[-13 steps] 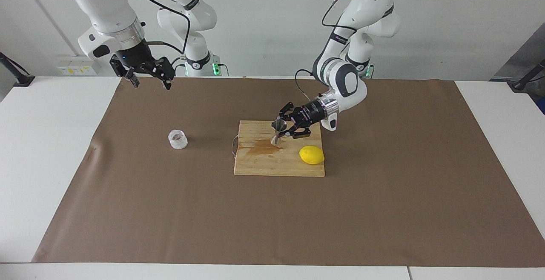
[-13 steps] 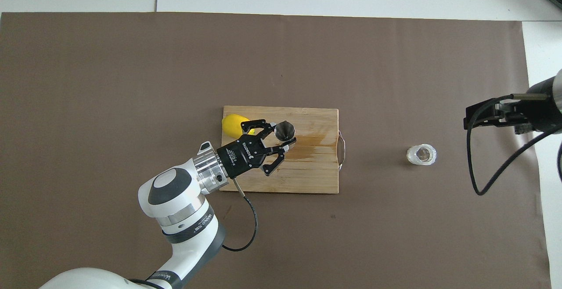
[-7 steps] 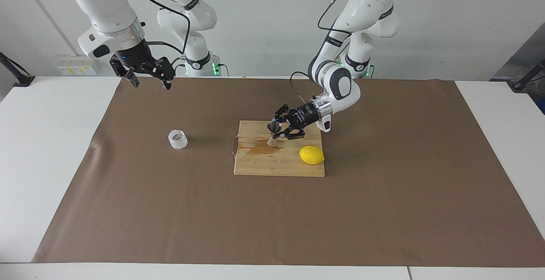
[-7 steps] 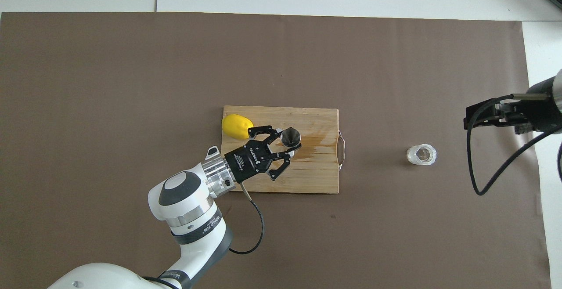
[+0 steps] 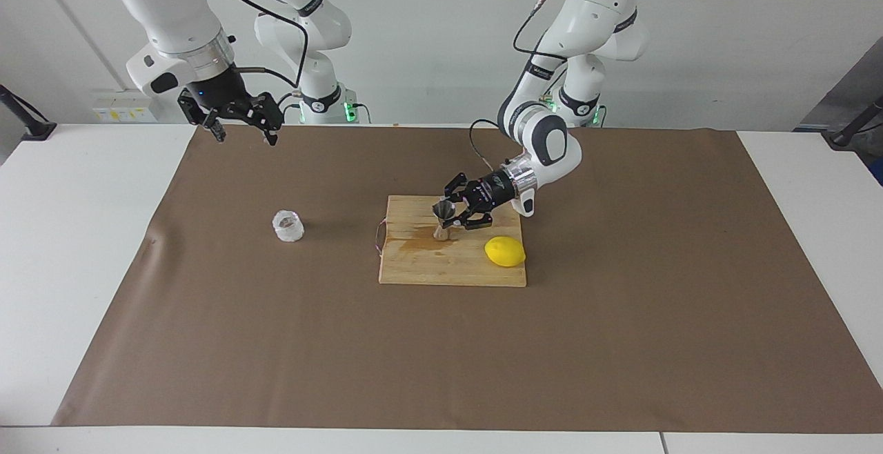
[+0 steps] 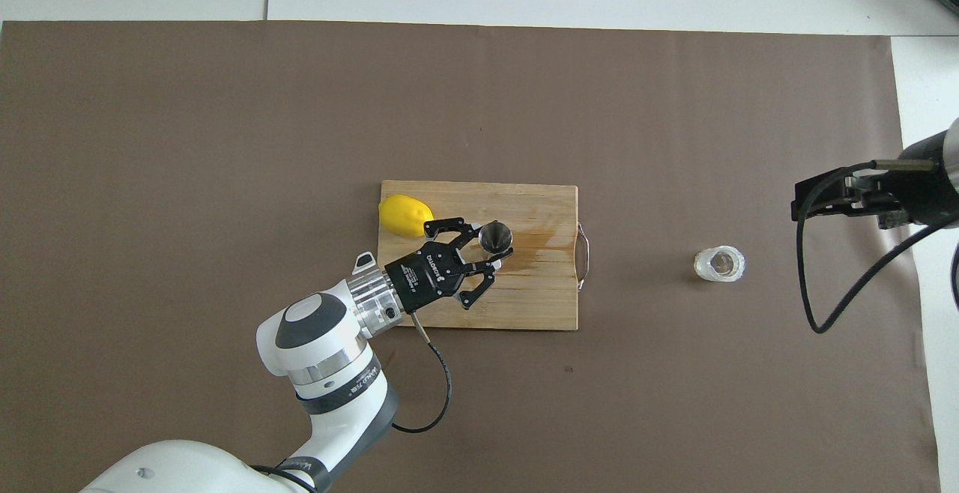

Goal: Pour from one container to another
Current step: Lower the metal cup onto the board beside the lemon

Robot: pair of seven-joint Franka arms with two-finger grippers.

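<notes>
The steel hourglass jigger (image 5: 441, 220) (image 6: 494, 236) stands upright on the wooden cutting board (image 5: 448, 269) (image 6: 539, 300), beside a wet brown stain (image 5: 419, 241). My left gripper (image 5: 450, 218) (image 6: 491, 243) reaches in low from the left arm's end and is shut on the jigger's waist. The small clear faceted cup (image 5: 288, 226) (image 6: 719, 264) sits alone on the brown mat toward the right arm's end, with nothing touching it. My right gripper (image 5: 246, 138) (image 6: 824, 195) hangs open in the air over the mat's corner by its own base and waits.
A yellow lemon (image 5: 505, 252) (image 6: 404, 216) lies on the board's corner at the left arm's end, close to my left gripper. The board has a wire handle (image 6: 584, 253) on the end facing the cup. The brown mat (image 5: 621, 343) covers most of the white table.
The left gripper has lowered the jigger onto the board and shifted it slightly toward the right arm's end. The right arm and the cup have not moved.
</notes>
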